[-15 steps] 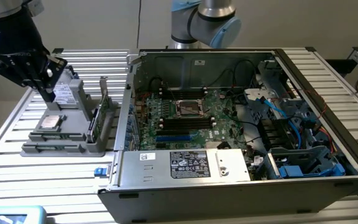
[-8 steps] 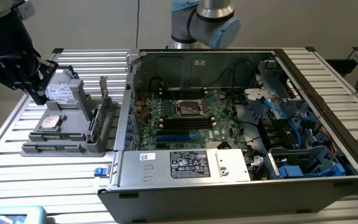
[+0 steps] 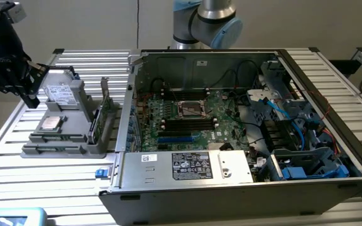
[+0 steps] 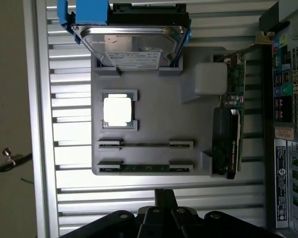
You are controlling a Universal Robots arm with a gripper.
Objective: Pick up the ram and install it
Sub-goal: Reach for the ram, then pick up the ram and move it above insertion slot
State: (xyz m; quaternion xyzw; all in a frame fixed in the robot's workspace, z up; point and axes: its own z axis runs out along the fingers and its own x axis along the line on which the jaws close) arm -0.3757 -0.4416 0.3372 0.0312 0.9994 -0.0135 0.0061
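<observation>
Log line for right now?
phase: pre-grasp | gripper: hovering over gray tray | ram: two sticks lying in tray slots, untouched | PC case: open

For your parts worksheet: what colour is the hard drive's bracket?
Blue; the bracket shows best in the wrist view.

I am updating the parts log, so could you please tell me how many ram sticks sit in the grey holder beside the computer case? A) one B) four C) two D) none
C: the wrist view shows one ram stick and a second ram stick lying parallel in their own slots of the grey holder, near the processor.
</observation>
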